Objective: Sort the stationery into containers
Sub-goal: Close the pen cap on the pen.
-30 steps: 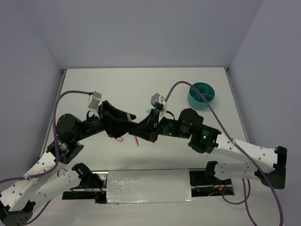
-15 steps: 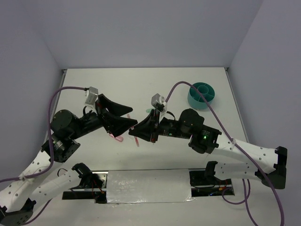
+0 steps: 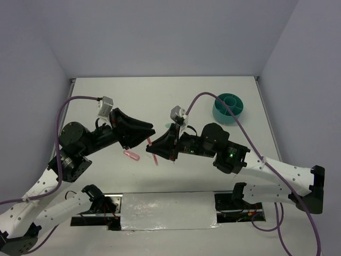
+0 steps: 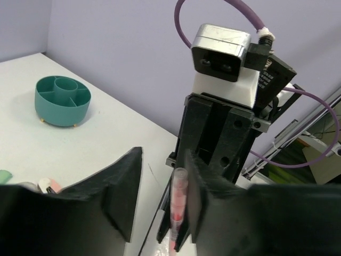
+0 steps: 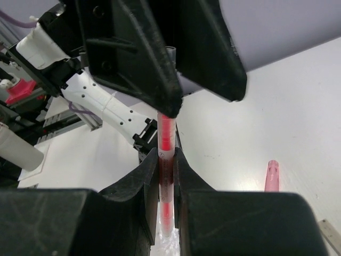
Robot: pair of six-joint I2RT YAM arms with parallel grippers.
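You had nothing sorted yet, as far as these views showed. The teal organiser cup (image 3: 220,115) stood at the far right of the surface (image 3: 160,96), and from the left wrist camera its centre well and outer compartments looked bare.

The thin pink pen (image 5: 166,137) was off the surface, midway between the two arms and well apart from the cup. Your right claw (image 5: 166,158) was clamped on its lower barrel. Your left claw (image 4: 162,160) had its fingers apart on either side of the pen's upper end. The pen lay close against one finger, but nothing squeezed it. I'd judge this a handover, with the carry to the cup and the drop not yet done.

By count:
- One cup.
- One pink pen.
- One pink capsule (image 3: 130,155), lying on the surface below the left claw.
- One mint-green capsule (image 3: 168,125), near the right arm's wrist.
- One small pale item (image 4: 48,185) beside the mint-green capsule, too cropped to name.

No grey pen, tape ring or block showed; the arms may have covered them.
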